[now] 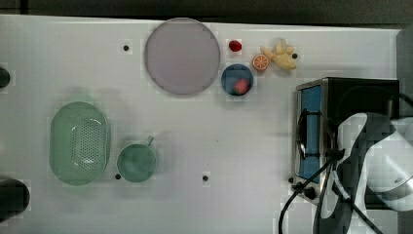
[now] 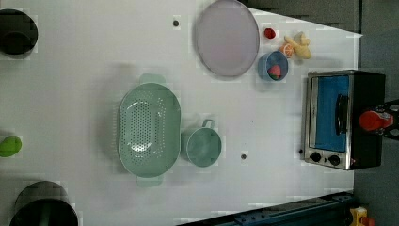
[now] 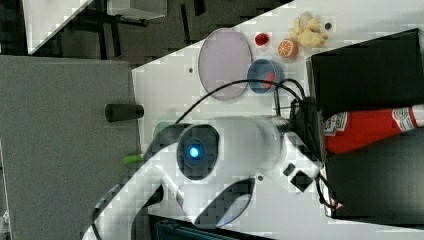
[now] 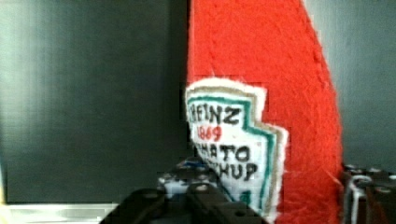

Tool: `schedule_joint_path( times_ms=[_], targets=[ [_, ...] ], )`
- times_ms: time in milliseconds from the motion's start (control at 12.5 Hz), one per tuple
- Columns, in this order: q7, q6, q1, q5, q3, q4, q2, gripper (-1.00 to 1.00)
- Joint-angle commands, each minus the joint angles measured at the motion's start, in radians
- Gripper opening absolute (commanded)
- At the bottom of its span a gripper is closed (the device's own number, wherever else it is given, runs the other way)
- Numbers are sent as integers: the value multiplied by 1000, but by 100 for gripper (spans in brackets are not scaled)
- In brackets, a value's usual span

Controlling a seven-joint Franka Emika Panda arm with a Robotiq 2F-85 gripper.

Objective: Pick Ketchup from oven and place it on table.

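**What I couldn't make out**

In the top view my own arm point(image 1: 370, 161) covered the oven's point(image 1: 360, 92) roof. The wrist view cut the ketchup point(image 4: 280, 70) off above and below, and my fingers point(image 4: 205, 200) sat half out of frame, so I couldn't judge their grip

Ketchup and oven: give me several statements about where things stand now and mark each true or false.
1. The ketchup rests on top of the oven. True.
2. The oven door hangs open. False: it is closed.
3. The blue bowl holds something red. True.
4. The green colander sits on the round plate. False: it sits apart on the table, beside the green cup.
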Motion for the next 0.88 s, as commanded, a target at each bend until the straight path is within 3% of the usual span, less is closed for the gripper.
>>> schedule_joint_path(
  times_ms=[80,480,880],
  targets=[
    [24,-84,35,-49,-13,120,-56,29],
    [-62,-365,128,-104,65,271,-161,29],
    [-123,-383,187,-104,234,260,-208,29]
  ],
)
